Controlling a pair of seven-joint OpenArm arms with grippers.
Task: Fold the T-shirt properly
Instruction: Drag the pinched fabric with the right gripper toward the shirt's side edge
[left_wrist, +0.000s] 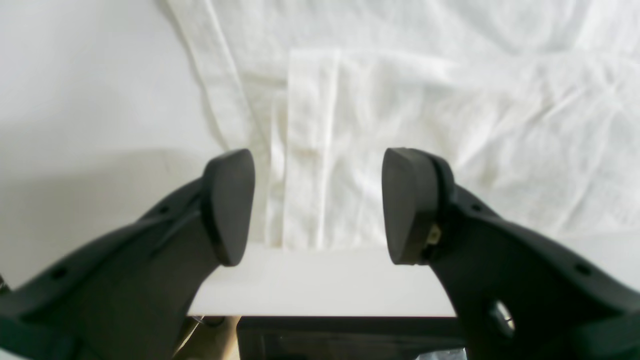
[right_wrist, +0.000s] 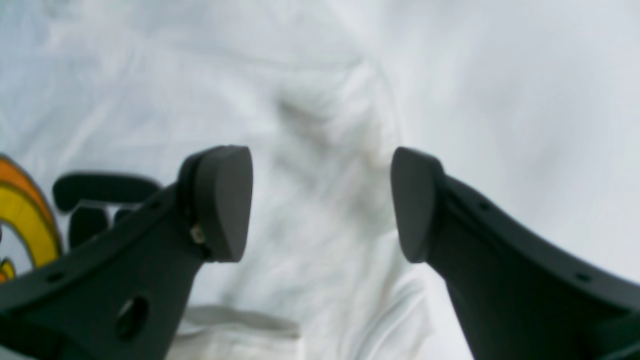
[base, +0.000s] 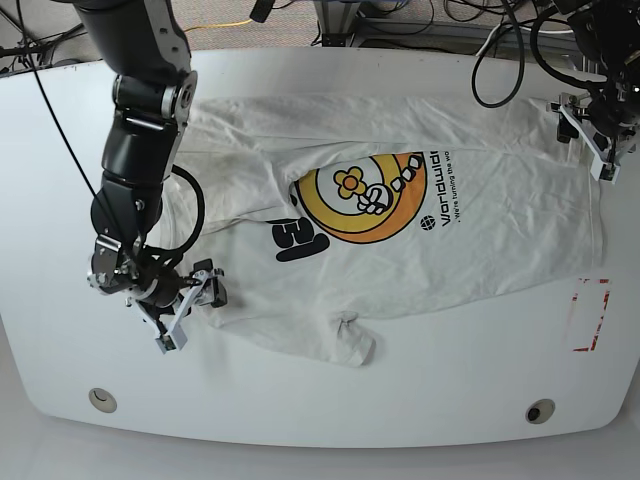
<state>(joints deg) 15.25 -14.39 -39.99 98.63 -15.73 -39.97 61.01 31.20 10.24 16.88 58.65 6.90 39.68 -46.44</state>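
The white T-shirt (base: 480, 250) lies spread on the white table (base: 300, 400), with its orange-yellow circular graphic (base: 365, 195) and black lettering face up. My right gripper (base: 195, 305) is open at the shirt's left edge, low over the cloth. In the right wrist view my right gripper (right_wrist: 320, 205) has wrinkled cloth between its jaws, and the graphic (right_wrist: 25, 220) shows at the left. My left gripper (base: 585, 140) is open at the shirt's far right edge. In the left wrist view my left gripper (left_wrist: 317, 205) hangs over a folded hem of the shirt (left_wrist: 310, 150).
A red tape rectangle (base: 590, 315) marks the table at the right. Two round fittings (base: 100, 400) (base: 540, 411) sit near the front edge. Cables (base: 500, 60) lie along the back. The table edge (left_wrist: 325, 312) shows below the left gripper.
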